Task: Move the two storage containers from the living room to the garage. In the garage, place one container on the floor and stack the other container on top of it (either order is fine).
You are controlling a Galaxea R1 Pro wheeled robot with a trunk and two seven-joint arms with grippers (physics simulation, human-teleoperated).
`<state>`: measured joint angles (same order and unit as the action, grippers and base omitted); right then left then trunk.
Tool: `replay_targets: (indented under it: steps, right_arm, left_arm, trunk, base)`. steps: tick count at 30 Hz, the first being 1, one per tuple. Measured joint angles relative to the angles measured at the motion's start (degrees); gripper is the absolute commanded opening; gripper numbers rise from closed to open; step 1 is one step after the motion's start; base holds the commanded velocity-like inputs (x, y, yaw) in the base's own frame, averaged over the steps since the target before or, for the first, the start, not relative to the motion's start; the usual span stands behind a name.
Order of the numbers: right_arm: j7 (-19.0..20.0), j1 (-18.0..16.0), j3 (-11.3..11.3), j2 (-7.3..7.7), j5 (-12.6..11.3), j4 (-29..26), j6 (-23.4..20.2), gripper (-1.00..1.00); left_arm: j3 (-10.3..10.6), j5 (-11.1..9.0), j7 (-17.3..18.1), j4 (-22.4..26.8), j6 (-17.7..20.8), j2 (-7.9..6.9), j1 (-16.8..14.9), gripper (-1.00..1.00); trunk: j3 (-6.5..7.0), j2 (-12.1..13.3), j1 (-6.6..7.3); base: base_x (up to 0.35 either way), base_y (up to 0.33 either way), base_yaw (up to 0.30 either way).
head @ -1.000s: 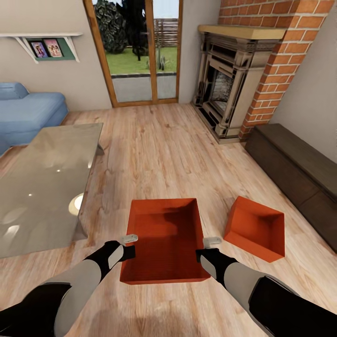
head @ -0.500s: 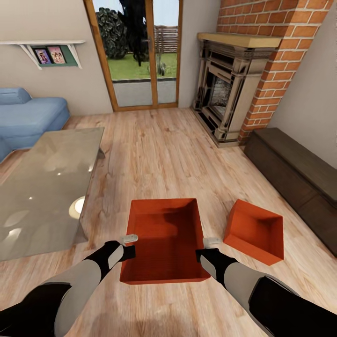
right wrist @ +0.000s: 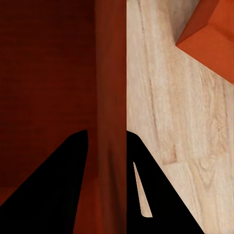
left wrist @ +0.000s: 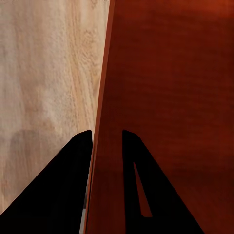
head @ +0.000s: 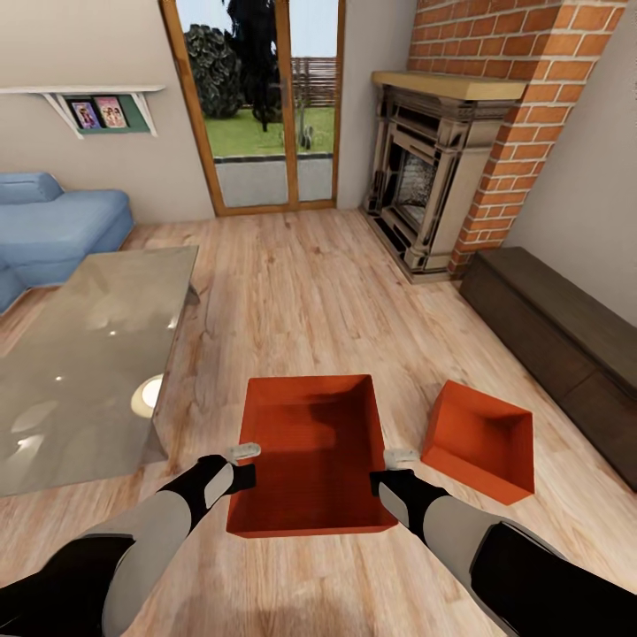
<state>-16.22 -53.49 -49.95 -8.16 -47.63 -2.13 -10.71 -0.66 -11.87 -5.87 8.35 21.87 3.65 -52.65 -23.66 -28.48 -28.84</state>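
One orange-red storage container (head: 310, 451) hangs between my two arms, above the light wood planks of the living room. My left gripper (head: 244, 464) is shut on its left wall, and the left wrist view shows the fingers astride that wall (left wrist: 106, 134). On the opposite wall my right gripper (head: 390, 469) is shut as well; its fingers straddle the rim (right wrist: 107, 132). The second storage container (head: 480, 440) rests open side up on the floor just to the right, with a corner of it (right wrist: 209, 34) in the right wrist view. The garage is out of view.
A glass table (head: 80, 354) stands close on the left, with a blue sofa (head: 62, 226) behind it. A brick fireplace (head: 425, 186) and a long dark low cabinet (head: 566, 336) line the right side. Glass doors (head: 261, 106) are straight ahead.
The whole view has shifted: the room has slid down the picture, so the camera has moved. The held container keeps its place between the grippers, and the other container has drifted slightly.
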Motion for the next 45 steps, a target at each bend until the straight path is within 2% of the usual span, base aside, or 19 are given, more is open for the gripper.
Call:
replay_targets:
  steps: [14, 45]
  right_arm:
    - [0.00, 0.01, -0.05, 0.01, -0.06, -0.01, 0.00, -1.00]
    - [-0.01, 0.01, -0.06, 0.01, -0.07, -0.02, 0.00, -1.00]
  left_arm:
    - [-0.01, 0.00, 0.00, -0.01, 0.00, 0.00, 0.00, -1.00]
    - [0.00, 0.00, 0.00, 0.00, 0.00, 0.00, 0.01, -1.00]
  trunk:
    - [3.81, 5.64, 3.08]
    - [6.66, 5.66, 3.09]
  base:
    - [0.000, 0.000, 0.000]
    - [0.000, 0.000, 0.000]
